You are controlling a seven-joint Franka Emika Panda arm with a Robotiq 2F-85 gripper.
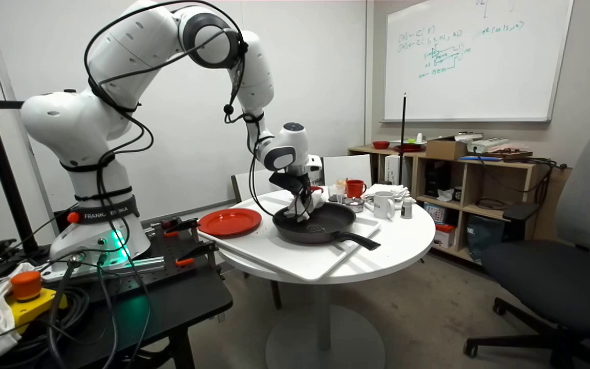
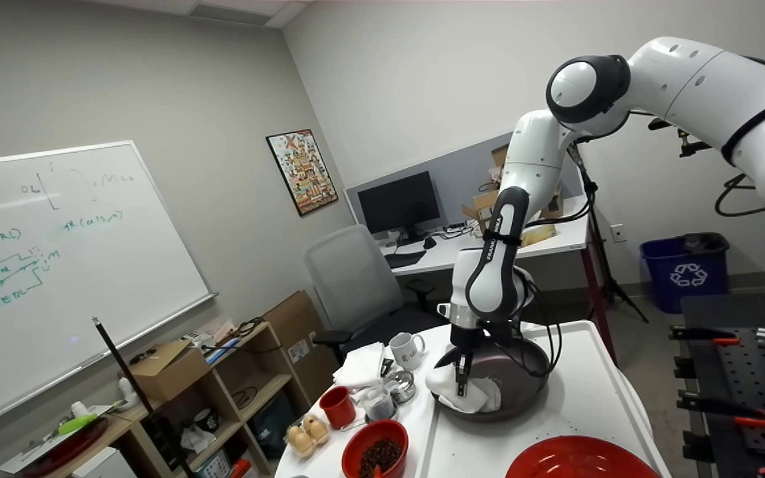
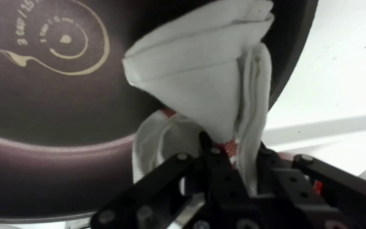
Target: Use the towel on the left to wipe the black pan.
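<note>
Matt cloth towel (image 3: 199,68), smooth pan (image 3: 65,101) with a low sheen, glossy plate (image 2: 578,461), perhaps plastic

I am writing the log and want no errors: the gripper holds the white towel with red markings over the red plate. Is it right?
The place is wrong: the gripper holds the white towel with red markings over the black pan, as the wrist view shows. The red plate lies beside the pan in an exterior view.

Towel (image 3: 195,73) hides a part of black pan (image 3: 68,108)
Near the edge of table (image 1: 412,237), an exterior view cuts off the red plate (image 2: 582,459).
</note>
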